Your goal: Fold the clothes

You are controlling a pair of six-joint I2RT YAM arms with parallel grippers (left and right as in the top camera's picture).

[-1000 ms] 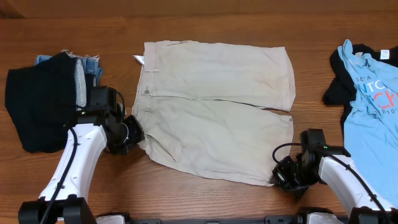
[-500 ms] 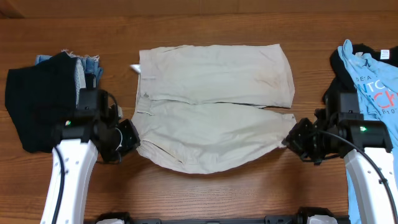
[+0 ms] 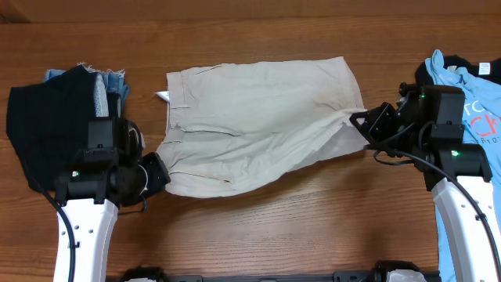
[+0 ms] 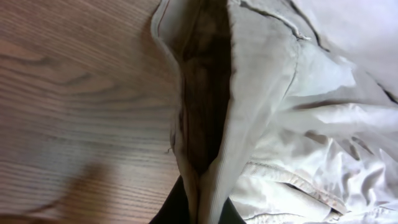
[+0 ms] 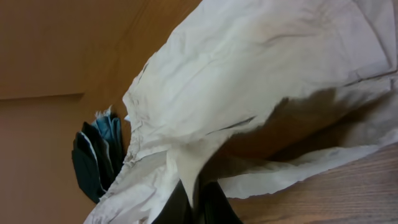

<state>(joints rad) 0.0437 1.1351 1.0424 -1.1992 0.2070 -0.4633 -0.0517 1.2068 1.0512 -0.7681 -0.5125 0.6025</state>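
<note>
Pale beige shorts point(image 3: 258, 117) lie across the middle of the table, the near leg lifted and drawn over the far leg. My left gripper point(image 3: 156, 172) is shut on the waistband's near corner point(image 4: 208, 193) at the left. My right gripper point(image 3: 362, 124) is shut on the near leg's hem corner point(image 5: 189, 180), held up at the right over the far leg. A stack of folded black and denim clothes point(image 3: 55, 117) sits at the far left. A light blue T-shirt on a black garment point(image 3: 462, 117) lies at the right edge.
Bare wooden table point(image 3: 266, 235) runs along the front below the shorts. The folded stack stands close behind my left arm, and the blue shirt lies under my right arm. A small white label point(image 3: 162, 96) sticks out at the waistband's far corner.
The right gripper has moved away from the front edge with the shorts' near side. The near leg now drapes over the far leg, and the left jaws have shut.
</note>
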